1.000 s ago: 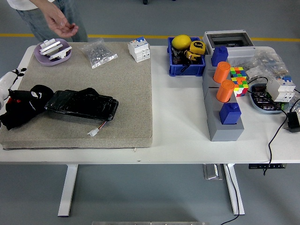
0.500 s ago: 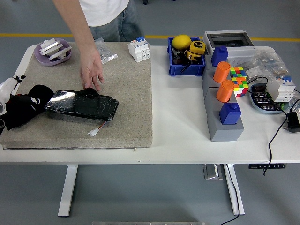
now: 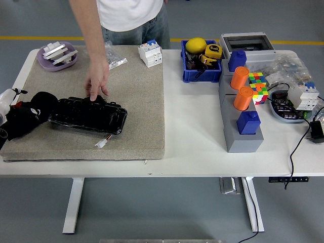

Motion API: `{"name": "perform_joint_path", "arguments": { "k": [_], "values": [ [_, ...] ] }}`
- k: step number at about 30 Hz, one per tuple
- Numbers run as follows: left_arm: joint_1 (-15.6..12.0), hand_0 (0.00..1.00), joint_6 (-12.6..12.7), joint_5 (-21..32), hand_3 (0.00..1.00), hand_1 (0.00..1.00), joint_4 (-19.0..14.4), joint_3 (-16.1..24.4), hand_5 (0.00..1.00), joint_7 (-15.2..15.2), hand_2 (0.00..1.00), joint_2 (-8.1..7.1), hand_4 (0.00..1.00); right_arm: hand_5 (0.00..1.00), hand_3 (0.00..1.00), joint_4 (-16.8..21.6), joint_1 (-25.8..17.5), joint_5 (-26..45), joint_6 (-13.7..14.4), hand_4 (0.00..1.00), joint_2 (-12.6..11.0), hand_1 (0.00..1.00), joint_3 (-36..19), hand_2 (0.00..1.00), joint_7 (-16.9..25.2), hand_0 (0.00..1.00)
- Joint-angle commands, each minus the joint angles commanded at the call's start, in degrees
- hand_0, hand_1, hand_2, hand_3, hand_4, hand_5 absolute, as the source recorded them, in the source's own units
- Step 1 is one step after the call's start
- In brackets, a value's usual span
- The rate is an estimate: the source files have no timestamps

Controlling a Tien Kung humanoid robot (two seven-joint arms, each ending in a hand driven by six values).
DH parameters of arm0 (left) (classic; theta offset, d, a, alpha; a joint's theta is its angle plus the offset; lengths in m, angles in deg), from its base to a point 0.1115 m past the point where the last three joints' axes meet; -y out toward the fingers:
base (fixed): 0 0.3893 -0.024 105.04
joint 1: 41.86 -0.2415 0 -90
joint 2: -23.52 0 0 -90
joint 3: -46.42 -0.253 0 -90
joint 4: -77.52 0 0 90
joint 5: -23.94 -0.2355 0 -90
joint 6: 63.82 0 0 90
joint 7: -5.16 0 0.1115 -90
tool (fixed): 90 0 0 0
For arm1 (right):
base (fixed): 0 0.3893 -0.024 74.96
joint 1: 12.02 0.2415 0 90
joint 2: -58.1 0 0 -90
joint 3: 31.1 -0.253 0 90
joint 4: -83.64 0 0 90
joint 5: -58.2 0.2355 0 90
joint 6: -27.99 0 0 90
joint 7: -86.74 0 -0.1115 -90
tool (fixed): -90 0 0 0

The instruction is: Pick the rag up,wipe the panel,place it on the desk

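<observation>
Lying on the beige mat (image 3: 131, 109), the black panel (image 3: 88, 115) runs its long axis left-right, tilted slightly so the right end sits nearer the table's front edge; a small white connector (image 3: 101, 143) on wires pokes out off its lower right corner. Black rag (image 3: 28, 115) is bunched at the panel's left end, touching it, near the mat's left edge. Left hand (image 3: 5, 109) only shows as a white sliver at the picture's left edge, mostly cut off and blending with the rag, so can't tell how its fingers stand. Person's hand (image 3: 97, 81) reaches down from the far side, fingertips on the panel's far edge. Mat just right of the panel is bare, open white table (image 3: 195, 131) between the mat and the grey block (image 3: 240, 121) with orange cylinders (image 3: 241, 88)
</observation>
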Motion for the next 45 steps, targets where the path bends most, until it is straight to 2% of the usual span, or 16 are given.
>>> {"name": "perform_joint_path", "arguments": {
  "k": [1,6,7,12,13,18,19,24,25,30,31,36,37,38,42,45],
  "values": [
    [0.0,0.603,0.07,0.11,0.808,0.853,0.06,-0.14,0.193,0.06,0.868,0.05,0.864,0.423,0.56,0.0,-0.02,-0.11,0.04,0.9,0.01,0.623,-0.18,0.624,0.01,0.751],
    [-0.02,0.603,1.51,0.75,0.808,0.853,0.3,-1.18,0.193,0.52,0.868,0.36,0.864,0.423,0.56,0.01,0.07,-0.46,0.31,0.9,-0.07,0.623,-0.76,0.624,0.08,0.751],
    [0.03,0.447,1.92,0.82,0.676,0.772,0.37,-1.47,0.159,0.7,0.815,0.43,0.824,0.422,0.559,0.05,0.12,-0.61,0.38,0.899,-0.09,0.622,-0.93,0.623,0.11,0.75],
    [0.13,0.447,4.39,1.18,0.676,0.772,1.14,-2.17,0.159,1.43,0.815,0.82,0.824,0.422,0.559,0.08,0.23,-1.23,0.65,0.899,-0.03,0.622,-1.89,0.623,0.25,0.75],
    [0.12,0.352,4.95,1.22,0.581,0.649,1.3,-2.26,0.002,1.41,0.708,0.9,0.617,0.422,0.559,0.07,0.25,-1.28,0.7,0.899,-0.01,0.623,-2.04,0.624,0.28,0.75],
    [0.04,0.352,7.56,1.24,0.581,0.649,1.75,-2.6,0.002,1.36,0.708,1.12,0.617,0.422,0.559,-0.07,0.27,-1.55,0.8,0.899,0.0,0.623,-2.77,0.624,0.24,0.75],
    [0.01,0.297,7.93,1.18,0.542,0.524,1.77,-2.63,0.002,1.32,0.598,1.15,0.388,0.419,0.559,-0.08,0.27,-1.65,0.82,0.901,0.0,0.621,-2.93,0.624,0.24,0.75],
    [-0.05,0.297,9.68,0.93,0.542,0.524,2.24,-3.22,0.002,0.7,0.598,1.34,0.388,0.419,0.559,-0.19,0.26,-2.34,1.2,0.901,-0.11,0.621,-4.39,0.624,0.31,0.75],
    [-0.05,0.262,10.01,0.91,0.523,0.5,2.36,-3.41,0.002,0.64,0.584,1.37,0.279,0.418,0.56,-0.21,0.26,-2.4,1.24,0.901,-0.11,0.622,-4.52,0.624,0.32,0.75],
    [-0.46,0.262,11.0,0.97,0.523,0.5,2.59,-3.94,0.002,0.16,0.584,1.62,0.279,0.418,0.56,-0.32,0.24,-2.67,1.38,0.901,-0.01,0.622,-5.15,0.624,0.44,0.75],
    [-0.55,0.242,11.2,0.97,0.504,0.481,2.52,-4.0,0.002,0.17,0.569,1.65,0.191,0.419,0.561,-0.33,0.23,-2.63,1.38,0.901,0.0,0.622,-5.09,0.625,0.45,0.75],
    [-1.76,0.242,12.85,0.15,0.504,0.481,0.34,-3.18,0.002,0.05,0.569,1.94,0.191,0.419,0.561,-0.43,0.14,-2.59,1.42,0.901,0.05,0.622,-5.19,0.625,0.5,0.75],
    [-1.98,0.235,12.99,0.01,0.494,0.472,-0.16,-2.93,0.002,0.05,0.568,1.98,0.132,0.418,0.562,-0.43,0.13,-2.57,1.43,0.902,0.04,0.621,-5.19,0.625,0.51,0.75],
    [-2.32,0.235,13.12,-0.27,0.494,0.472,-0.93,-2.48,0.002,0.02,0.568,2.03,0.132,0.418,0.562,-0.44,0.14,-2.55,1.46,0.902,0.03,0.621,-5.2,0.625,0.52,0.75],
    [-4.3,0.235,13.41,-2.59,0.494,0.472,-5.47,0.25,0.002,-0.34,0.568,2.07,0.132,0.418,0.562,-0.41,0.15,-2.58,1.52,0.902,0.04,0.621,-5.22,0.625,0.59,0.75],
    [-6.21,0.233,13.82,-5.49,0.491,0.47,-10.69,2.22,0.002,-0.75,0.565,1.63,0.129,0.419,0.562,-0.43,0.08,-2.38,1.46,0.904,0.07,0.621,-4.98,0.626,0.6,0.75]
  ]
}}
